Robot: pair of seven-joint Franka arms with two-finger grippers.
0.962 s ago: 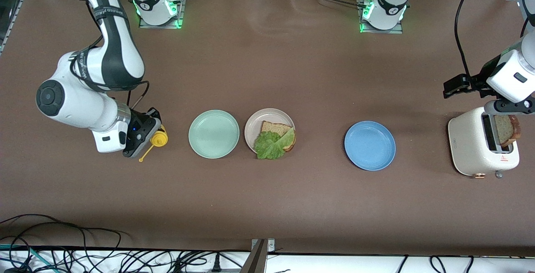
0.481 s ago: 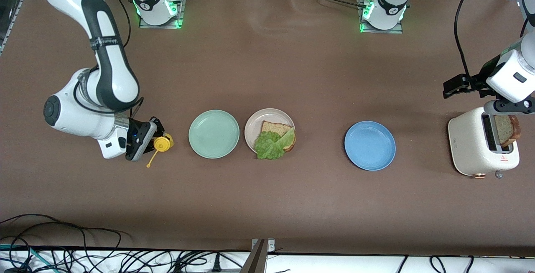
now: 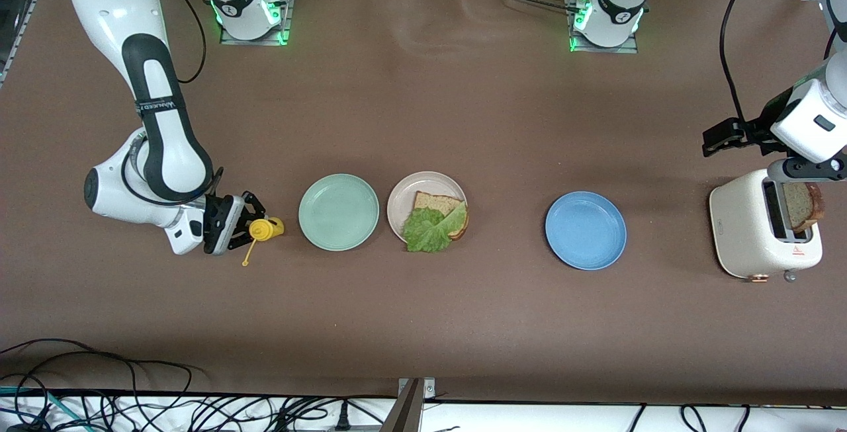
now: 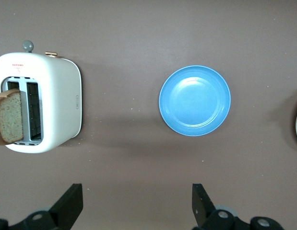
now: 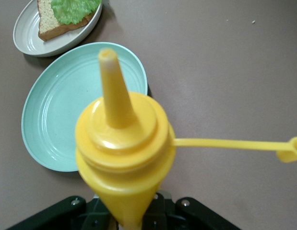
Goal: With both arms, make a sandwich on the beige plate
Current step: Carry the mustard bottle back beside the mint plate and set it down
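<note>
My job at that point, as I judged it, was to set the yellow bottle down on the table beside the green plate.

The beige plate, close to the green plate, held one toast slice under the lettuce. My left gripper hung with jaws wide and empty, near the toaster, far from that plate. My right gripper, clamped on the bottle, was beside the green plate.
</note>
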